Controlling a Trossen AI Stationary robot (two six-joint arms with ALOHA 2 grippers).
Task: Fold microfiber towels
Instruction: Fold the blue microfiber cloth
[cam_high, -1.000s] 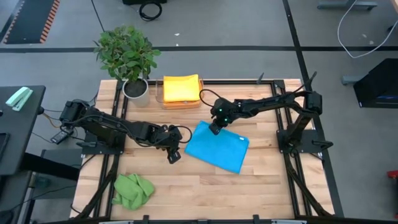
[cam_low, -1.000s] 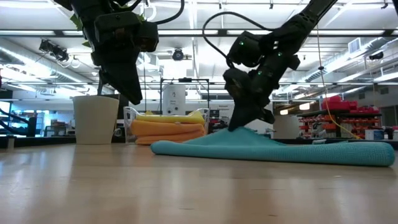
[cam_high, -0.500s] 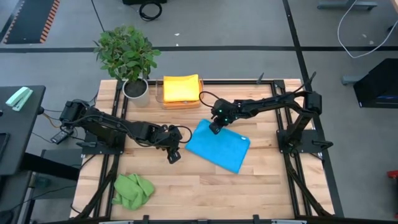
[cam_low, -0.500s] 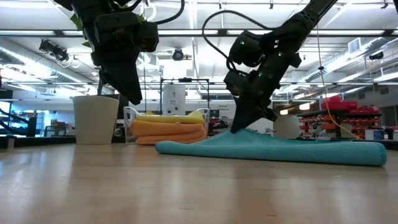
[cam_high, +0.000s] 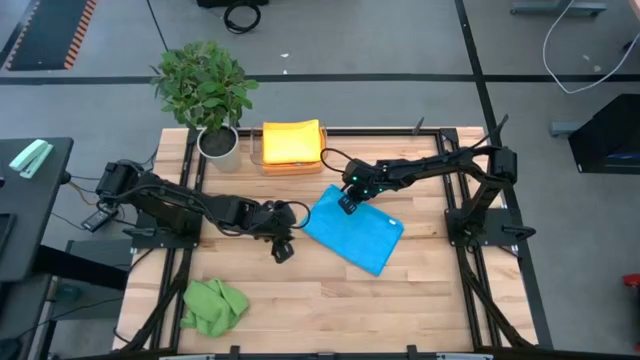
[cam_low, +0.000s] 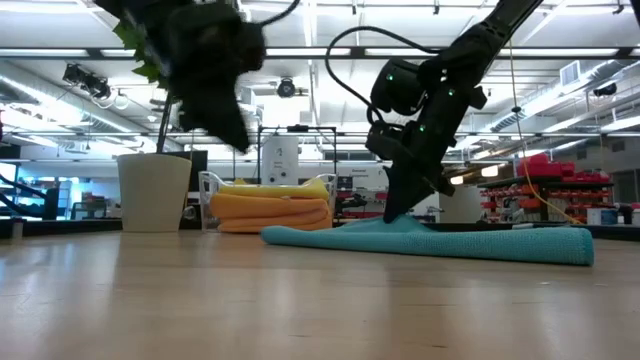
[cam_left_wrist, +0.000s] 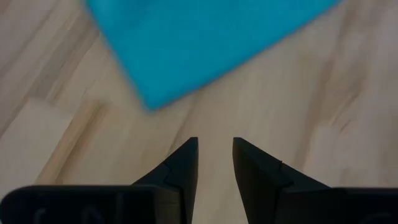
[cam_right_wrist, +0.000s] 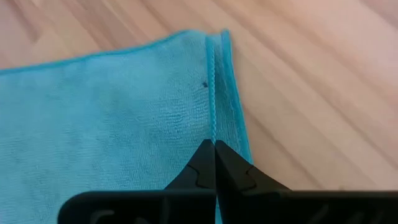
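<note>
**Folding the blue towel, with the green one waiting**

Judging by what lies on the desk (cam_high: 420, 300), I put the job a little past halfway. 2 towels, yellow on top of orange, sit folded in the clear tray (cam_high: 291, 165) at the far edge, just beside the potted plant (cam_high: 205, 95). The blue towel (cam_high: 355, 232) lies mid-desk as a flat doubled rectangle; my right wrist view shows 2 hemmed edges stacked at one corner, so I read at least 1 fold as made. Whether it needs another fold I cannot say. The green towel (cam_high: 213, 305) is bunched in a heap near the front left corner, untouched as far as I can see, so it remains to be done.

My right pincer (cam_high: 346, 205) is closed, tips together and pressing on the blue towel's far corner; whether cloth is pinched between them I cannot tell. My left pincer (cam_left_wrist: 215, 163) hangs just off the towel's near-left corner, fingers parted over bare wood, holding nothing.

The desk is pale butcher-block wood inside a black frame. Beyond it is a workshop floor with ceiling strip lights, shelving and red bins on the right.
</note>
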